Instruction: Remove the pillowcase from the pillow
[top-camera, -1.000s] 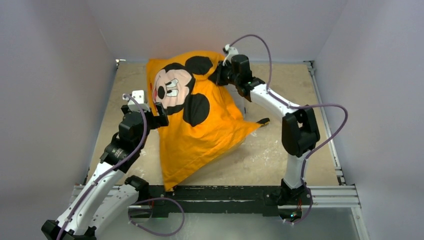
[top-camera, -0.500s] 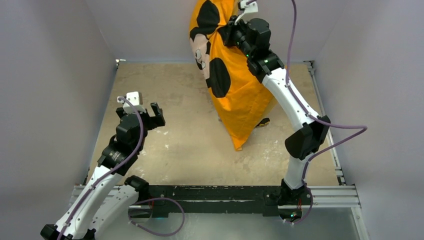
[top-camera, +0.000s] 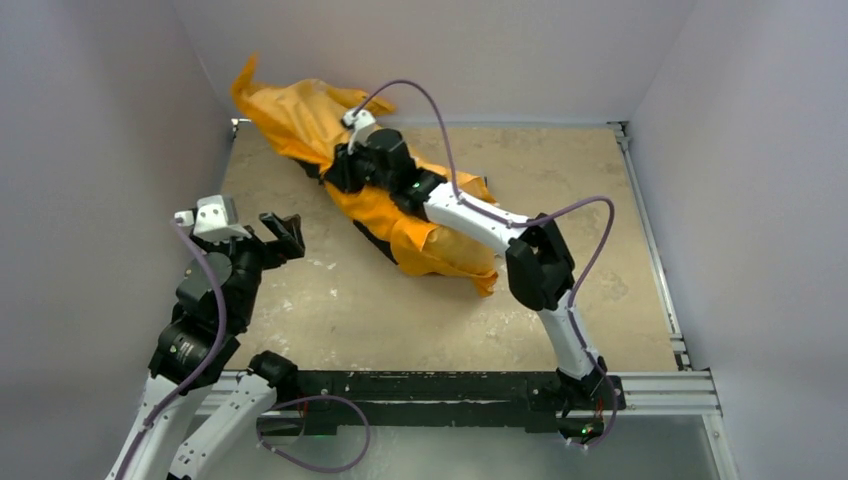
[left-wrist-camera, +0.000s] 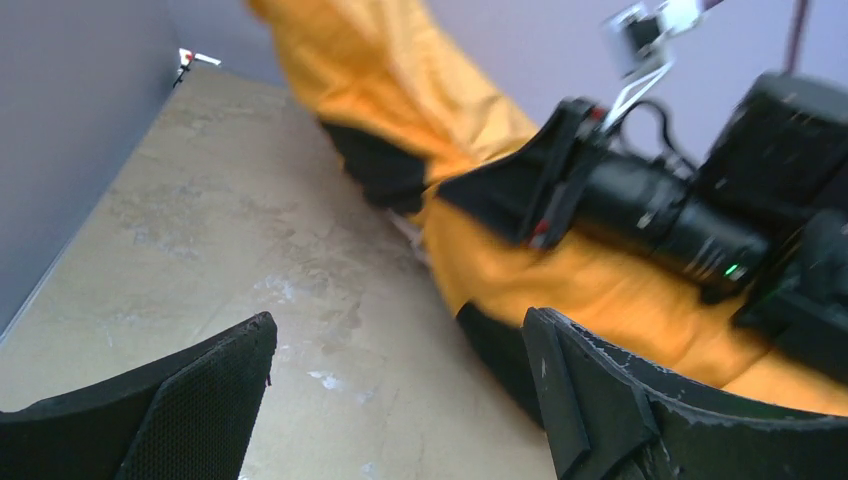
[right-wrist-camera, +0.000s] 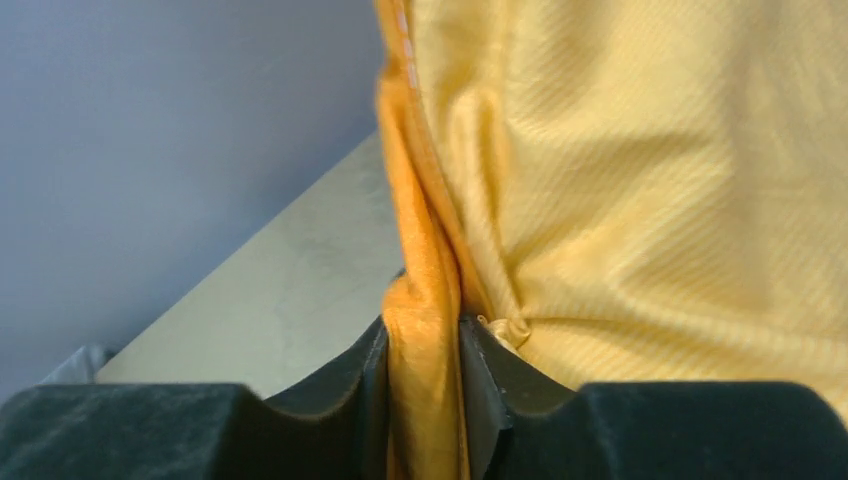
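Note:
The orange pillowcase (top-camera: 300, 115) is held in the air, crumpled and stretched from the back left corner to over the table's middle, with black print patches showing at its edges. My right gripper (top-camera: 338, 170) is starting to open on a fold of it, seen still between the pads in the right wrist view (right-wrist-camera: 425, 330), with yellow-orange cloth (right-wrist-camera: 620, 200) filling the right side. My left gripper (top-camera: 283, 228) is open and empty, left of the cloth and apart from it. In the left wrist view it (left-wrist-camera: 400, 340) faces the pillowcase (left-wrist-camera: 400, 80) and the right arm. No white pillow shows; it is hidden or out of view.
The beige table top (top-camera: 330, 300) is walled by grey panels on three sides (top-camera: 120, 150). A metal rail (top-camera: 660, 385) with the arm bases runs along the near edge. The right arm's cable (top-camera: 440, 110) loops over the cloth.
My right gripper swung the pillowcase high up, then down to the back left, where it now hangs crumpled in the air. My left gripper rose a little and shifted slightly to the left.

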